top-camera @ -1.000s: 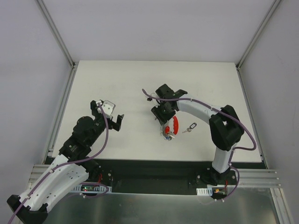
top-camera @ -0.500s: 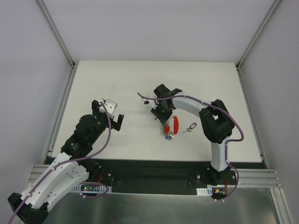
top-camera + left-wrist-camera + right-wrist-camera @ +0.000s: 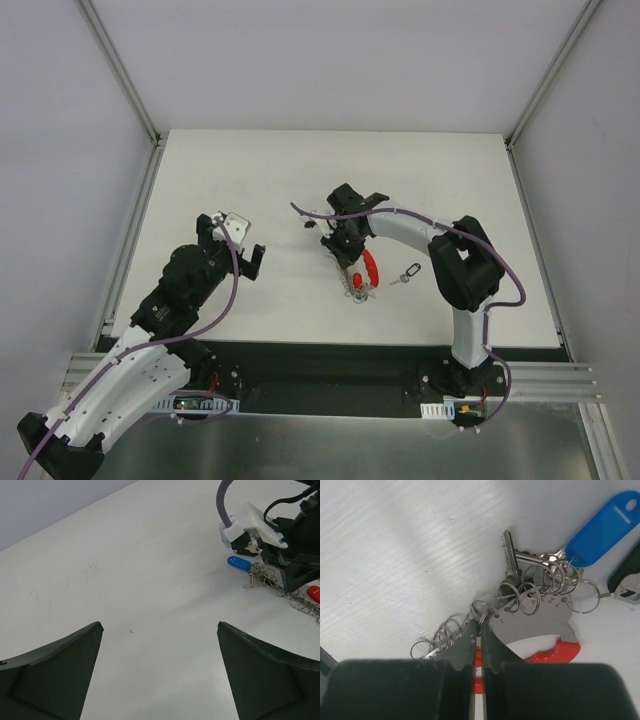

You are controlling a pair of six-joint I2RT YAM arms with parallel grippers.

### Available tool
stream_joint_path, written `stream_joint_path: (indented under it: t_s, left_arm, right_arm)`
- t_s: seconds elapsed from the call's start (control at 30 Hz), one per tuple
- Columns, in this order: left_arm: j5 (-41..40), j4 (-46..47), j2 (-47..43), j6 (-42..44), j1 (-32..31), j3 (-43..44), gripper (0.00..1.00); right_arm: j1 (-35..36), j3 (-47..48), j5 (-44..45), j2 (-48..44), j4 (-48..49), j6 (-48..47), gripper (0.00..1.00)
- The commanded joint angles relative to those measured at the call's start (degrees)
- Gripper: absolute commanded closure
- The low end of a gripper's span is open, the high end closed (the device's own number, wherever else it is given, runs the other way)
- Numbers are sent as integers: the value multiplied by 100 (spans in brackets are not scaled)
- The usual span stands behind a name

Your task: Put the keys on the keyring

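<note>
The right arm's fingers (image 3: 473, 647) are pressed together, with barely a slit between them. Their tips pinch one small ring of the chain on the keyring (image 3: 532, 594). The keyring lies flat on the white bench (image 3: 250, 180), a tangle of silvery rings with a plain metal key pointing away from the fingers. A blue tag (image 3: 602, 527) sticks out on its far side and a curved red handle (image 3: 551, 649) lies along the near side, just beside the fingertips. A loose key with a black head (image 3: 407, 274) lies on the bench near the keyring, to its right as seen from above. The left arm's fingers (image 3: 55, 670) hang spread wide with nothing between them, well to the left of the keyring.
</note>
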Motion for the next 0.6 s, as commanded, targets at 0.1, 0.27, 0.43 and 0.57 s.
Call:
stream_joint_path:
  t_s: [0.1,0.27,0.43,0.57]
  left_arm:
    - [54,45,-19,-17,70,95,1]
    - [71,45,7,-61,70,103,1]
    - [89,36,42,-79,78,103,1]
    - [89,36,86,-61,78,104,1]
  right_arm:
    - [82,-353,-604,-934,427,148,99]
    - [108,-940,-631,-1066,1130,728,98]
    - [266,-1293,-280,-1057,1562,1141,95]
    - [416,-1154,28,-1057,1238,1089,69]
